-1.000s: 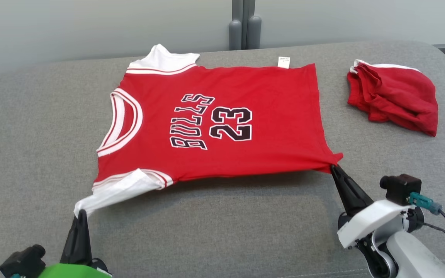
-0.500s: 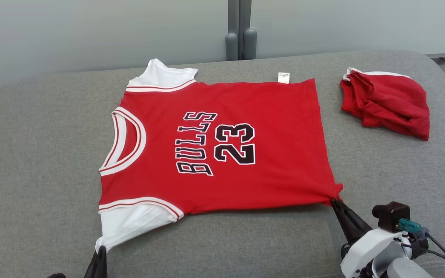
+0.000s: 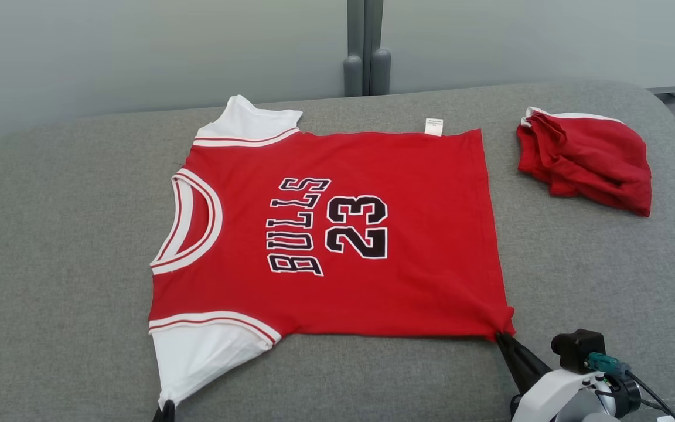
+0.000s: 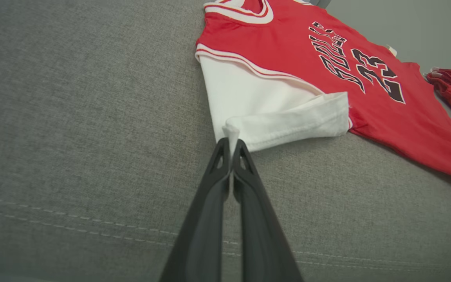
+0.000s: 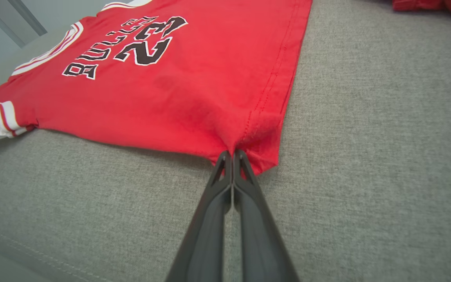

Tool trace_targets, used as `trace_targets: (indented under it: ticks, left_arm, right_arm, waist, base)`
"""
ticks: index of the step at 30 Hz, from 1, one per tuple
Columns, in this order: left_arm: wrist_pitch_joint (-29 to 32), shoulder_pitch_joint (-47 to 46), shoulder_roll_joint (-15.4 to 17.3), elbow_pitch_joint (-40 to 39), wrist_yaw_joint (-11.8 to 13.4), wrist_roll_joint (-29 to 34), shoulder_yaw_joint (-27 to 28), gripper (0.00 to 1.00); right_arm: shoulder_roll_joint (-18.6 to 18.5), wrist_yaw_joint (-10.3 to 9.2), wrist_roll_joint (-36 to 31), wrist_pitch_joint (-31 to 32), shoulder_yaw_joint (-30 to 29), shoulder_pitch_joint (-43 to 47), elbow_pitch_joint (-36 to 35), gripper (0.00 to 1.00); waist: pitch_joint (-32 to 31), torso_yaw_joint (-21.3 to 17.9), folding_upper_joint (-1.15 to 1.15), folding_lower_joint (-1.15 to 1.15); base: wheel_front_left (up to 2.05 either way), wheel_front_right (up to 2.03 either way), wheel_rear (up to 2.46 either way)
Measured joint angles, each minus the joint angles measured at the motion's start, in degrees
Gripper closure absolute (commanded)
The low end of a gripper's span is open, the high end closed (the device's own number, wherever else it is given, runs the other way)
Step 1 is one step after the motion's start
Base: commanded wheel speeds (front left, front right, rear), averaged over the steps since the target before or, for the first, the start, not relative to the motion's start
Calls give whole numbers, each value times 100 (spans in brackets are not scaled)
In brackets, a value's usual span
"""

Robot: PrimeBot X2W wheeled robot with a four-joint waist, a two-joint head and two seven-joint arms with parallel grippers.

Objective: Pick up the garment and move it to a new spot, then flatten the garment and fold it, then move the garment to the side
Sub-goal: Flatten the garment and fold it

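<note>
Left wrist view: the left gripper (image 4: 231, 141) has its jaws pressed together on the tip of the white sleeve (image 4: 264, 98). The right gripper (image 5: 232, 153) likewise pinches the hem corner (image 5: 258, 137). The red Bulls jersey (image 3: 337, 234) lies spread, nearly flat, on the grey cushion (image 3: 50, 264), with a crumpled red garment (image 3: 589, 161) well apart. Flattening looks nearly done; folding and moving aside remain.

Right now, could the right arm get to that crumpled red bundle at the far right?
Probably not yet. The right gripper is shut on the near hem corner of the jersey, so it would have to let go first. After that, only bare grey cushion lies between it and the red bundle.
</note>
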Motion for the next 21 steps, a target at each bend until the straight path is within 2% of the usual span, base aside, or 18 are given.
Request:
trace_targets:
  ticks: [5, 6, 7, 8, 9, 10, 11, 13, 14, 15, 16, 17, 21]
  left_arm:
    - [76, -14, 25, 149, 0, 56, -14, 100]
    - [80, -15, 33, 183, 0, 67, -21, 100]
    - [85, -15, 36, 218, -1, 87, -24, 100]
    - [96, -15, 37, 249, -1, 96, -31, 100]
    - [94, -17, 36, 264, -2, 96, -40, 100]
    - [96, -21, 36, 271, -8, 96, -48, 93]
    - [96, -24, 35, 278, -9, 96, -60, 76]
    - [96, -24, 34, 296, -9, 96, -86, 60]
    - [96, -24, 34, 308, -13, 96, -92, 56]
    - [96, -24, 34, 323, -35, 96, -97, 26]
    - [97, -24, 34, 346, -51, 96, -99, 9]
    - [97, -24, 34, 364, -52, 94, -100, 0]
    - [102, -17, 40, 403, -52, 76, -78, 0]
  right_arm:
    - [88, 2, -118, 0, -12, -7, 126, 100]
    - [103, 9, -119, 0, -21, -8, 138, 94]
    - [114, 9, -120, 0, -34, -9, 151, 74]
    - [121, 14, -125, 0, -46, -9, 164, 61]
    - [124, 18, -137, 0, -59, -9, 180, 54]
    - [129, 18, -148, 0, -73, -9, 194, 47]
    - [133, 20, -165, 0, -84, -9, 208, 19]
    - [146, 24, -169, 0, -105, -9, 225, 0]
    - [152, 24, -169, 0, -119, -8, 232, 0]
    - [153, 24, -172, 0, -136, -5, 234, 0]
    - [149, 24, -180, 0, -158, 1, 235, 0]
    - [148, 24, -191, 0, -179, 11, 234, 0]
    - [141, 24, -220, 0, -286, 123, 215, 0]
  waist:
    - [-24, -9, 0, 0]
    - [-30, -12, 0, 0]
    - [-35, -14, 0, 0]
    - [-40, -18, 0, 0]
    - [-45, -21, 0, 0]
    - [-50, -25, 0, 0]
    - [-54, -29, 0, 0]
    - [-62, -37, 0, 0]
    - [-66, -41, 0, 0]
    - [-69, -46, 0, 0]
    - [-72, -50, 0, 0]
    - [-74, -54, 0, 0]
    - [-75, -65, 0, 0]
  base:
    - [0, 0, 0]
    - [0, 0, 0]
    - [0, 0, 0]
    - [0, 0, 0]
    - [0, 0, 0]
    - [0, 0, 0]
    - [0, 0, 0]
    - [0, 0, 0]
    - [0, 0, 0]
    - [0, 0, 0]
    - [0, 0, 0]
    - [0, 0, 0]
    - [0, 0, 0]
